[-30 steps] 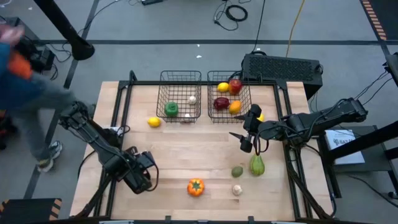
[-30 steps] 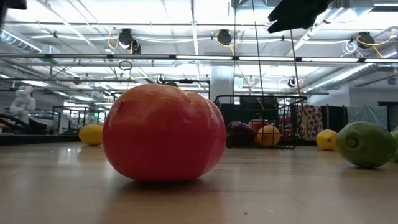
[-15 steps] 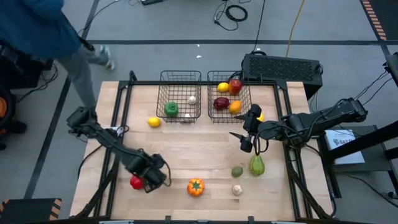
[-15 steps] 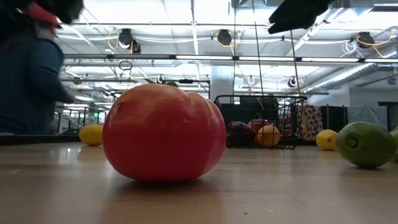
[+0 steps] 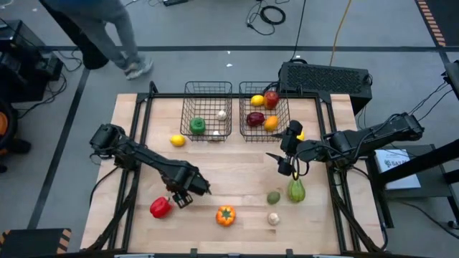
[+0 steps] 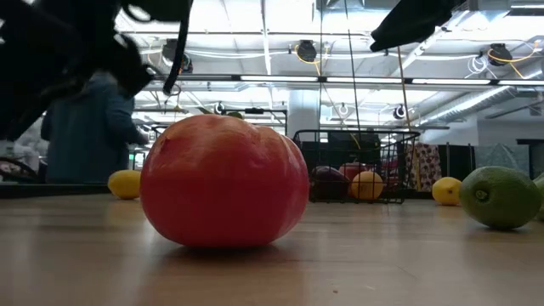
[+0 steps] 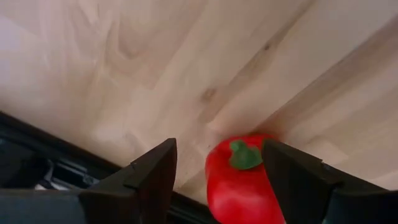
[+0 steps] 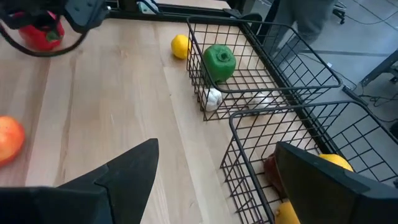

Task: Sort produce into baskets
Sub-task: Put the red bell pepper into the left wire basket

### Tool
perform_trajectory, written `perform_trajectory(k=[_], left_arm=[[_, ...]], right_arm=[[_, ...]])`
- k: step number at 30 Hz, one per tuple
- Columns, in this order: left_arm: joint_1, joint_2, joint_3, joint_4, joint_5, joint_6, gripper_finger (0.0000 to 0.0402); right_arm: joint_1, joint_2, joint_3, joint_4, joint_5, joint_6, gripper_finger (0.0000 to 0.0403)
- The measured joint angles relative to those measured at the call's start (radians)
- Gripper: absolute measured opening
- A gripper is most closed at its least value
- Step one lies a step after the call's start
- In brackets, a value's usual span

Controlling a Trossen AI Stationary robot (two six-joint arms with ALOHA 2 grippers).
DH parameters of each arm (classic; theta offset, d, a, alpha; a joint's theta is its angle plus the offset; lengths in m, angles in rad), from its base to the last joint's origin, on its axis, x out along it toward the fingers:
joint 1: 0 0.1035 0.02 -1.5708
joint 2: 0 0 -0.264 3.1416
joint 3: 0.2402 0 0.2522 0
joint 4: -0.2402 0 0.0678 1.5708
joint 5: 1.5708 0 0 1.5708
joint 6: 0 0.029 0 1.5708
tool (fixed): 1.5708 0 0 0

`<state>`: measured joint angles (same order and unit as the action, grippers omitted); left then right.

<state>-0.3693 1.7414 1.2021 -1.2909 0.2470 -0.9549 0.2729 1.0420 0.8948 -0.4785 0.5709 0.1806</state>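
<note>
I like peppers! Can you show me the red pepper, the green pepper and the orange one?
red pepper [image 5: 160,208], high view, middle of its body.
green pepper [image 5: 197,125], high view, its top, inside the left basket.
orange pepper [image 5: 225,215], high view, its top by the stem.

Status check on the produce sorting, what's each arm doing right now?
Left gripper open, beside red pepper. Right gripper open, idle near right basket. Nothing blocking.
</note>
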Motion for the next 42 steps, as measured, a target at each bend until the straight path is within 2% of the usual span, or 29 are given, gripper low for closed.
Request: perform_trajectory(k=[3,8,15,31,36,42], left_arm=[[0.002,0.0,-0.047,0.0,0.06,-0.006,0.0241],[0.003,0.0,-0.101,0.033,0.101,-0.008,0.0241],[0.002,0.0,-0.112,0.151,0.108,-0.008,0.0241],[-0.02,0.0,-0.113,0.165,0.117,-0.002,0.0241],[-0.036,0.0,-0.113,0.187,0.117,-0.008,0.0241],[-0.052,0.0,-0.114,0.191,0.114,-0.034,0.0241]], right_arm=[[0.0,0.0,0.0,-0.02,0.0,0.018,0.0313],[0.0,0.0,0.0,-0.047,0.0,0.041,0.0313],[0.0,0.0,0.0,-0.05,0.0,0.043,0.0313],[0.0,0.0,0.0,-0.05,-0.002,0.06,0.0313],[0.0,0.0,0.0,-0.05,-0.053,0.066,0.0313],[0.003,0.0,0.0,-0.05,-0.053,0.077,0.0313]])
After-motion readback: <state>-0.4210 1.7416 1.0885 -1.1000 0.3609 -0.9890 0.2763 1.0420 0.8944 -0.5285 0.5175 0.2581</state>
